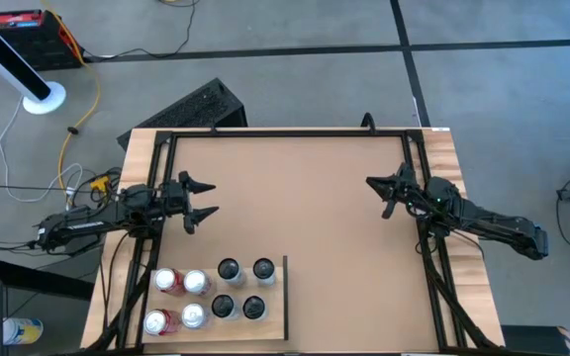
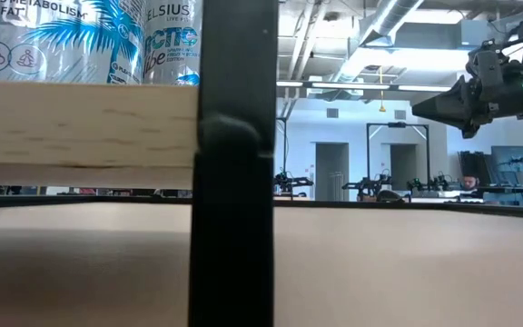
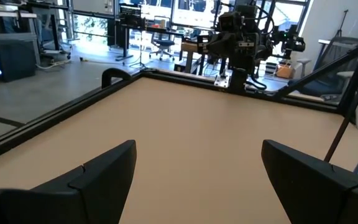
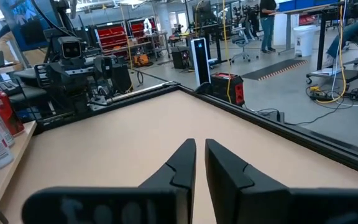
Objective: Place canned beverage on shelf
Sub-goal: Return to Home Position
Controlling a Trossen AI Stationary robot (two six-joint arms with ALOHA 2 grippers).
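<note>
Cans (image 1: 197, 283): we count eight, all upright on the shelf (image 1: 273, 328) in two rows of four. The four light-topped ones are at the end away from the black rail (image 1: 285, 297), and the four dark-topped ones are beside it. The shelf sits at the front edge of the table (image 1: 295, 198), on the left arm's side.

The left gripper (image 1: 206, 198) is over bare tabletop, near the shelf's back edge but clear of it. Its fingers are spread wide with nothing between them. The right gripper (image 1: 372, 190) is on the opposite side of the table, well apart from the shelf. Its wrist view shows the fingers almost together, just a sliver of gap, and holding nothing. Overhead those fingers are hard to make out, so we go by the wrist view.

We see no loose can on the table, so we judge the placing done, with both arms already drawn back and still. The key relation is that the shelf lies frontward of the left gripper, which is the nearer arm, and the cans' long axes are vertical. Any retreat should go away from them, not across the tops, since a low sweep could tip one.
</note>
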